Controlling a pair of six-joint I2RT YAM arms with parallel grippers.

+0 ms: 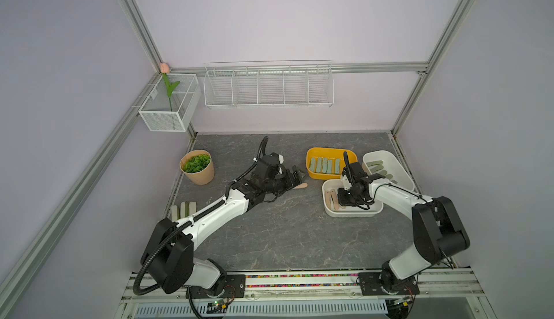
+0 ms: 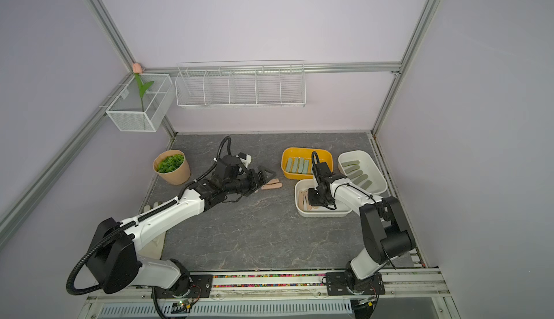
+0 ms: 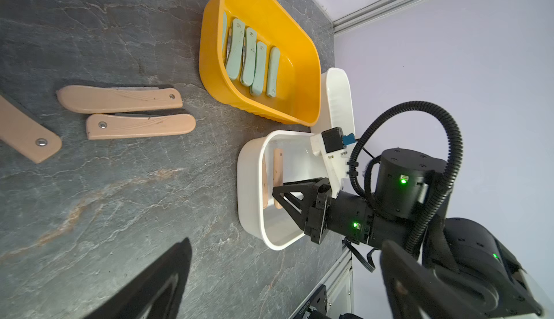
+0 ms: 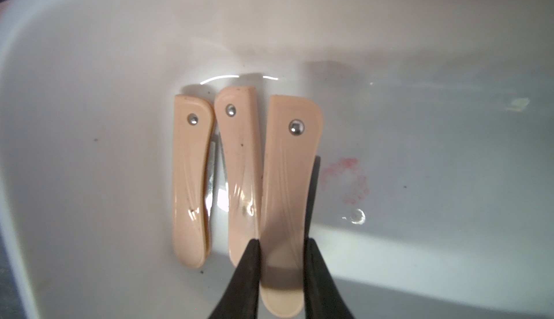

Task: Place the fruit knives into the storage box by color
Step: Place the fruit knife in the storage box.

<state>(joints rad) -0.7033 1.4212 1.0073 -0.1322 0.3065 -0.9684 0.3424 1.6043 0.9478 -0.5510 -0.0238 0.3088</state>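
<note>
Knife, peach, seemingly light, stiff and slick, pinched across its rounded end by my right fingers in the near white box; my left fingers gape empty.

I log: peach knives, smooth glossy plastic, metal rivets; white box, glossy plastic; table, matt stone-look; my fingers, matt black.

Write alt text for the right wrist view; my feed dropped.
The right gripper grips a peach knife by its edges inside a white tub, next to two more peach knives lying side by side on the tub floor. A faint pink smudge marks the floor beside them.
</note>
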